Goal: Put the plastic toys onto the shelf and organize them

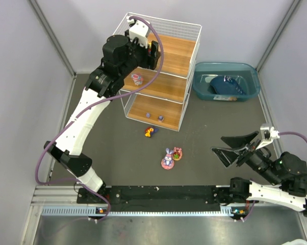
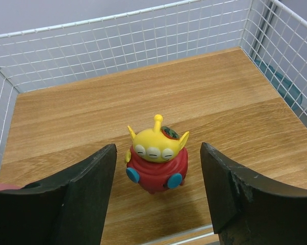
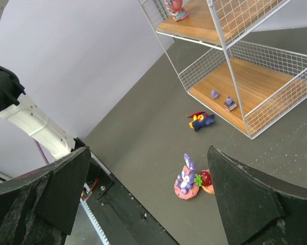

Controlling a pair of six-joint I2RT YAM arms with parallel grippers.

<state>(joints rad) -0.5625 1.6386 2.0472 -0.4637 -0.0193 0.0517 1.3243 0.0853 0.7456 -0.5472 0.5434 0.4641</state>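
Note:
My left gripper [image 1: 152, 53] is open over the shelf's [image 1: 180, 51] top tier. In the left wrist view a yellow-headed red alien toy [image 2: 156, 166] stands upright on the wood [image 2: 143, 97] between the fingers [image 2: 82, 199], touching neither. A pink toy [image 1: 137, 78] stands on the middle tier. Two small purple toys [image 1: 149, 115] sit on the bottom tier. On the table lie a blue-and-red toy [image 1: 150, 131], a purple bunny on a pink ring [image 1: 167, 161] and a strawberry toy [image 1: 177, 153]. My right gripper [image 1: 230, 148] is open and empty, to the right of them.
A teal bin [image 1: 199, 87] with a dark blue object [image 1: 225, 86] stands right of the shelf. Grey walls close in the dark table on the left, the back and the right. The arm bases sit on a black rail [image 1: 163, 194] at the front.

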